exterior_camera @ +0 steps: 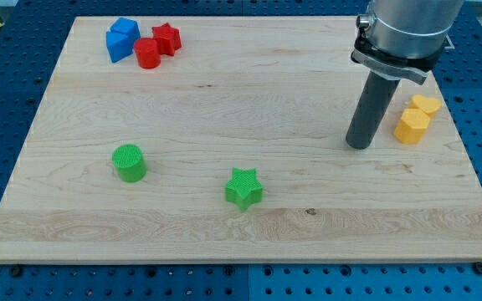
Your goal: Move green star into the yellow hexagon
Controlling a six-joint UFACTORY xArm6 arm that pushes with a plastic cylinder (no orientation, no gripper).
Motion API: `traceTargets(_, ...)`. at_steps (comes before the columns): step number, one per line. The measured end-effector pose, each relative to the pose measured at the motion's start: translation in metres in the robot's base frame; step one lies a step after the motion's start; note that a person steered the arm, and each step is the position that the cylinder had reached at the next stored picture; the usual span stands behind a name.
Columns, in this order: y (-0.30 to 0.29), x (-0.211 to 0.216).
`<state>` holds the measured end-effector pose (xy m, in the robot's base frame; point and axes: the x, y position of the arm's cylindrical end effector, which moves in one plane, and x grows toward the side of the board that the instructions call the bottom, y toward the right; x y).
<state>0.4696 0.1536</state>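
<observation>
The green star (243, 187) lies on the wooden board (241, 226) a little below and right of the board's middle. The yellow hexagon (412, 125) sits near the view's right edge of the board, touching a second yellow block, heart-like in shape (427, 104), just above it. My tip (358, 145) rests on the board just left of the yellow hexagon, a small gap apart, and far to the upper right of the green star.
A green cylinder (130, 162) stands at the left of the green star. At the view's top left, a blue block (122, 38), a red cylinder (147, 53) and a red star (166, 38) cluster together.
</observation>
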Motion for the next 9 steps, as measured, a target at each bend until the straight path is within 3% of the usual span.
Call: traceTargets(9, 0.0, -0.022)
